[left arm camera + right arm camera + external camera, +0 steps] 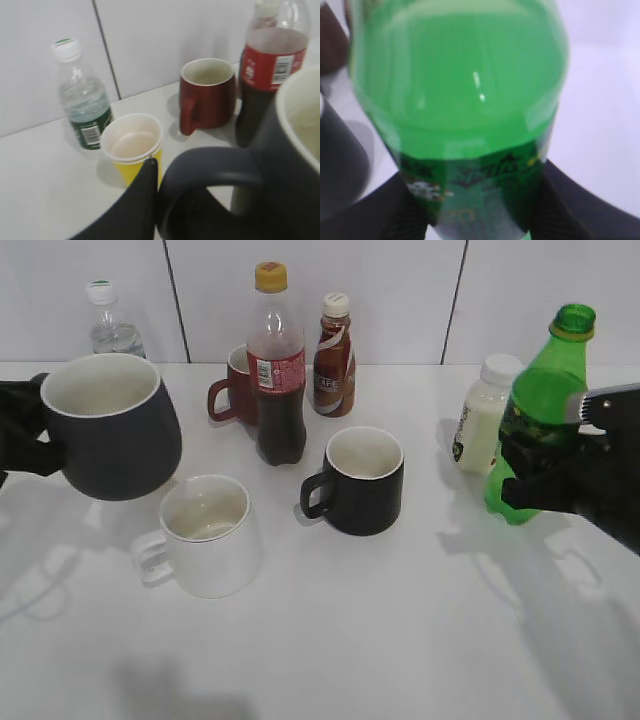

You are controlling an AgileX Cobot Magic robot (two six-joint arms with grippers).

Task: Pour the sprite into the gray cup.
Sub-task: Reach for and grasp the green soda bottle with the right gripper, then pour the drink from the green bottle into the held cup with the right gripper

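The gray cup (110, 425) is a wide charcoal mug with a cream inside, held up off the table at the far left. My left gripper (22, 435) is shut on its loop handle (210, 167). The sprite (540, 410) is a green bottle with a green cap, upright at the right. My right gripper (560, 475) is shut on its label band, fingers on both sides of the bottle (465, 100). Whether the bottle's base touches the table is hidden. Cup and bottle are far apart.
On the white table stand a white mug (205, 535), a black mug (360, 480), a cola bottle (277, 365), a red mug (235, 390), a brown drink bottle (333, 355), a white bottle (482, 425), a water bottle (82, 97) and a yellow paper cup (132, 147).
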